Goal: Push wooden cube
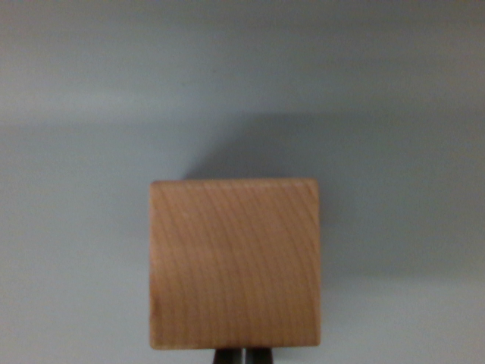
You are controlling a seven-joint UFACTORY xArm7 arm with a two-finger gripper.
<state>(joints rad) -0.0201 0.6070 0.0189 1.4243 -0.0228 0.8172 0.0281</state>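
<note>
A light wooden cube [234,264] with fine grain fills the lower middle of the wrist view, resting on a pale grey surface [76,227]. Its shadow falls behind it, toward the wrist view's upper right. Just below the cube's near edge, at the bottom of the frame, the dark tips of my gripper [242,356] show as two fingers pressed close together with only a thin light line between them. The tips sit right against the cube's near face, centred on it. Nothing is held between them.
The grey surface stretches on all sides of the cube. A wide soft shadow band [364,189] crosses the middle of the view.
</note>
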